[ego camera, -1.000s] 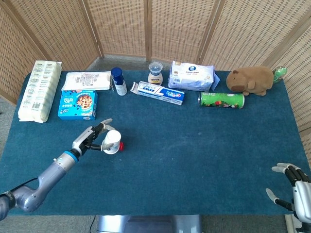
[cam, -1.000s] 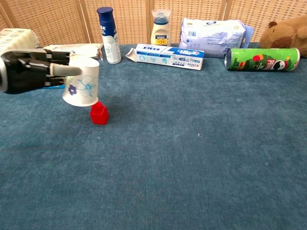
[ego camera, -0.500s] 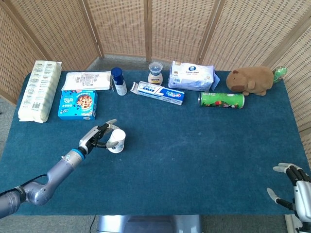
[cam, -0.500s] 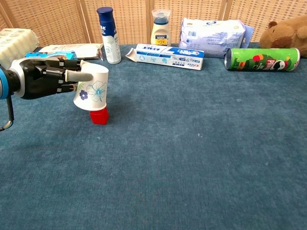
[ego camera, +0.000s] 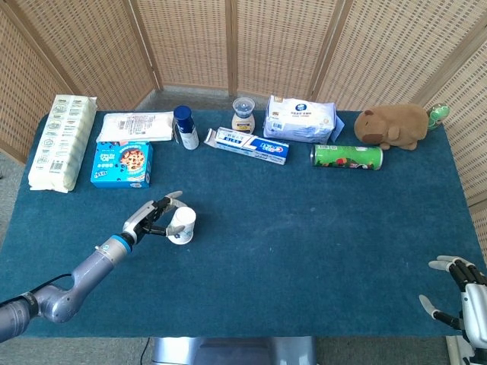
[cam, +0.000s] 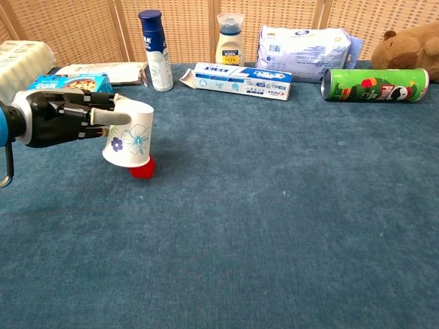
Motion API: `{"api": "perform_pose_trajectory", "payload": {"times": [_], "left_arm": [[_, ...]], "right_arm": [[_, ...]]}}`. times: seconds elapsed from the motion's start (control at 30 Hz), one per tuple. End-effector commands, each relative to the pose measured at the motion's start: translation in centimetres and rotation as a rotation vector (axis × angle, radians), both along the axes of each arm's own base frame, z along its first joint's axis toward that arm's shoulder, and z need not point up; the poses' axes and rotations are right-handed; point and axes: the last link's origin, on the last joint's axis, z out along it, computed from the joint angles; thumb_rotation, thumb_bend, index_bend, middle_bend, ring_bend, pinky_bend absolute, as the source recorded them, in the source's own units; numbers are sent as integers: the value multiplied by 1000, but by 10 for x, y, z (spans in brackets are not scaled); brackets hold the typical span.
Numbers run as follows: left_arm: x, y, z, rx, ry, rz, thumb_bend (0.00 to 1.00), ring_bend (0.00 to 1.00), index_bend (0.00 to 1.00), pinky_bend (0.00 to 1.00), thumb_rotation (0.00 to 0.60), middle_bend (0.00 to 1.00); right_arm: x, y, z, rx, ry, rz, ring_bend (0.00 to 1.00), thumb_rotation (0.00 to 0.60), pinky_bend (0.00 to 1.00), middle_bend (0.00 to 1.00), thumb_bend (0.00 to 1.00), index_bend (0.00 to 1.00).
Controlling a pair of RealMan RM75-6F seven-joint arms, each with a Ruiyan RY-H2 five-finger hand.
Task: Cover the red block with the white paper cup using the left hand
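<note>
Bright, even daylight; soft shadows; sharp, undistorted frames.

Open blue cloth fills the centre, right and bottom of the table (ego camera: 304,251) in the head view; a hand could pass there w/o touching anything. Obstacles sit along the top edge: blue bottle (ego camera: 184,126), toothpaste box (ego camera: 252,144), small jar (ego camera: 243,114), wipes pack (ego camera: 300,119), green can (ego camera: 347,157) lying down, plush toy (ego camera: 394,125). Upper left is crowded: cookie box (ego camera: 122,164), long packet (ego camera: 63,141). Left of centre, the left hand (cam: 58,116) w/ tilted white paper cup (cam: 130,137) blocks the red block (cam: 143,169), which is prob. only partly covered. Right hand (ego camera: 460,293) sits at the lower right corner.
</note>
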Motion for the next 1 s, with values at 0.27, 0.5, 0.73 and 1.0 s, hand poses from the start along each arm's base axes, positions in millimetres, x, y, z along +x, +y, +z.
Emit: {"api": "perform_pose_trajectory", "payload": {"times": [0.27, 0.5, 0.73, 1.0], "left_arm": [[-5, -5, 9, 14, 67, -56, 239, 0, 265, 0, 489, 7], [-8, -5, 17, 68, 105, -92, 239, 0, 200, 0, 492, 1], [-8, -21, 36, 148, 181, -183, 238, 0, 125, 0, 499, 0], [-26, -61, 69, 281, 438, -314, 237, 0, 125, 0, 503, 0]], "right_arm": [[2, 0, 0, 0, -4, 6, 221, 600, 299, 288, 260, 337], [4, 0, 1, -4, -3, 13, 221, 600, 299, 288, 260, 337], [5, -1, 0, 1, -6, 20, 221, 600, 299, 288, 260, 337], [6, -6, -4, 15, -14, 35, 221, 600, 298, 288, 259, 337]]}}
